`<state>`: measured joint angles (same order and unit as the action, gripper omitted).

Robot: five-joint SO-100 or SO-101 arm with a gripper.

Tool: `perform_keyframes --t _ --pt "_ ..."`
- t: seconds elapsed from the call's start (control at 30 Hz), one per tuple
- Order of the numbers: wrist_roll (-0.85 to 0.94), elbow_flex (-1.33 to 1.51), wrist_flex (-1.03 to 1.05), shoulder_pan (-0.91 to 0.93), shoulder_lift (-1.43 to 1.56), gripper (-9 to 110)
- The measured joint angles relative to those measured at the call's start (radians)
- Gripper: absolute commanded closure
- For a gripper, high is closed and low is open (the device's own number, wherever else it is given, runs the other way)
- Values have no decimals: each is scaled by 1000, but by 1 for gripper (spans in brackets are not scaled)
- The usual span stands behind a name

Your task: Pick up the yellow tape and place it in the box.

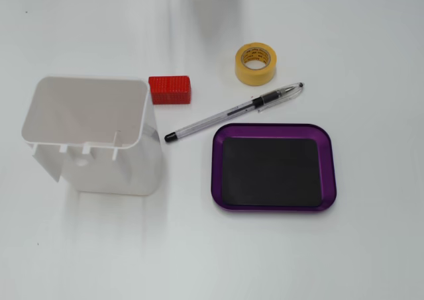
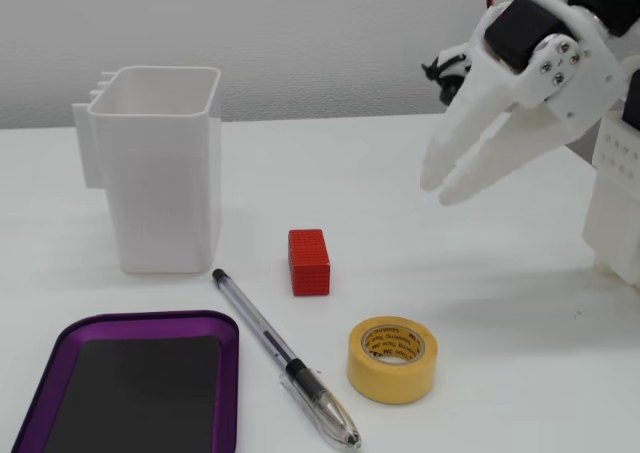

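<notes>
Seen in a fixed view from the side: white printed arm at the right edge, wrist lifted clear of the table; gripper angled down and to the left, hanging in the air, touching nothing; two long white fingers lying close together, tips only slightly parted, nothing between them; black servo block at the wrist, dark cable looping behind.
</notes>
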<state>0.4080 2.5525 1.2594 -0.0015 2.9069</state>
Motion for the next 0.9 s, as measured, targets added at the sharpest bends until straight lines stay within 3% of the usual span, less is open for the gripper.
perform_keyframes --t 0.17,0.43,0.9 --pt "-64 -175 -2 -189 -347 93" --pt "-153 -339 -67 -224 -756 92" --pt "-158 -345 -239 -219 -917 92"
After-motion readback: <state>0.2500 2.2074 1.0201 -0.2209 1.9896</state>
